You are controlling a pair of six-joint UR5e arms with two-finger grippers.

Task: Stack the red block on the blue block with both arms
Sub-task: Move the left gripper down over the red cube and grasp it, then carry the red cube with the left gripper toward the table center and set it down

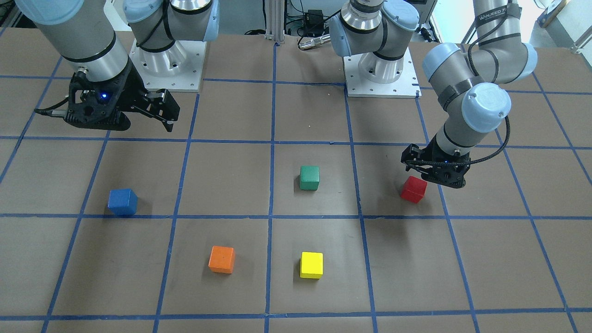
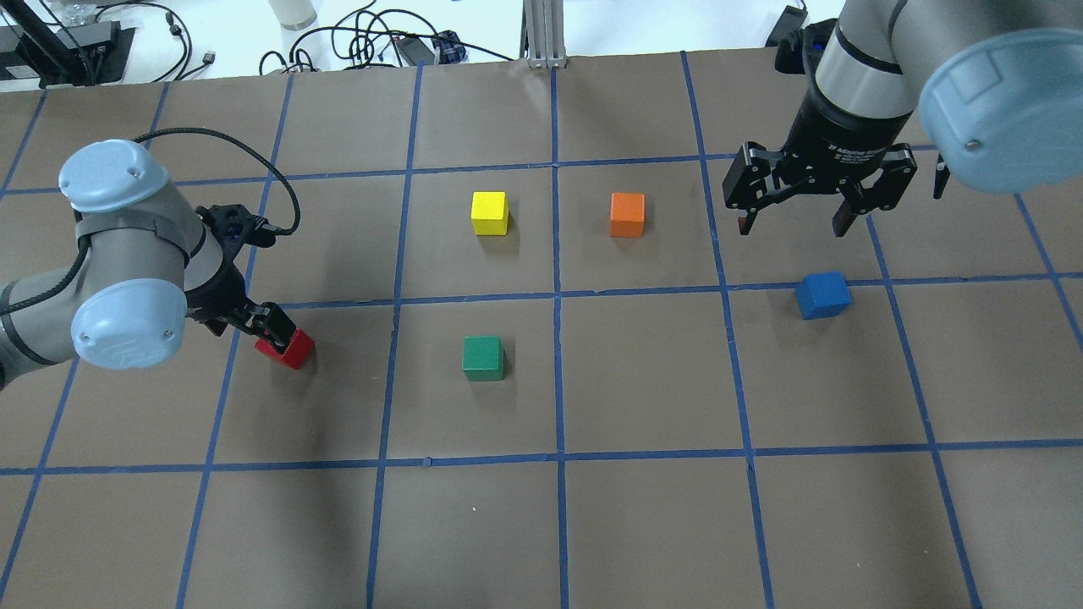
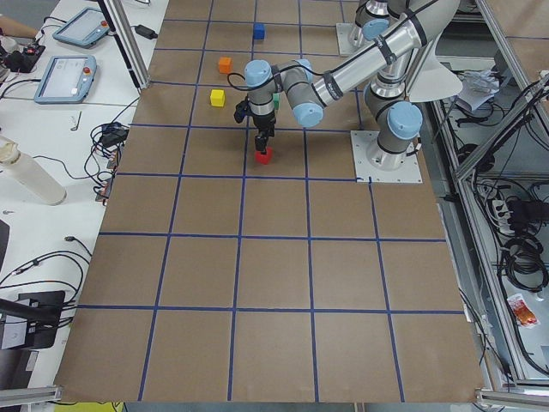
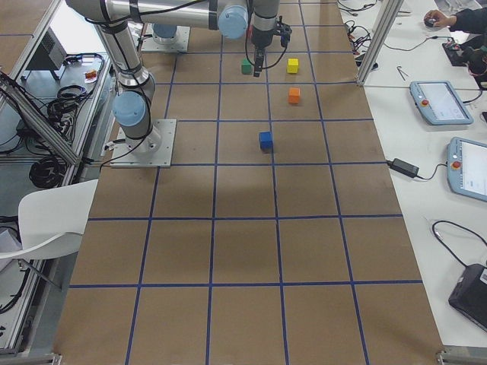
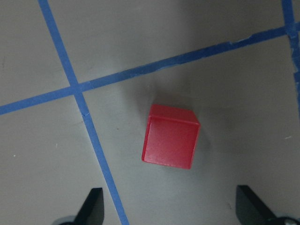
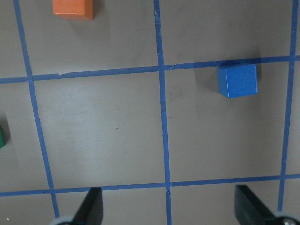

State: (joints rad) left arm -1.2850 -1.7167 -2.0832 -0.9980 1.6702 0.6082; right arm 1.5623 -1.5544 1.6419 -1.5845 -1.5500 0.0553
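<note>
Nudge left gripper [image 5: 168, 199], spread wide & empty, toward 12 o'clock in wrist view to bracket red block [image 5: 170, 136] (9 o'clock of green block [image 2: 483, 358] overhead), twist slightly to square w/ its skewed faces, then close on 2 opposite sides. Leave right gripper [image 2: 793, 227] hovering, likewise wide open w/ nothing held, blue block [image 2: 822, 294] at its 5 o'clock overhead. Expect rigid, sharp-edged matte cubes on dull brown table [image 2: 643, 524] w/ blue tape grid: firm grip, no squash.

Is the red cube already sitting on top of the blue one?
No, the red block and the blue block both rest on the table, far apart, with the green block between them.
</note>
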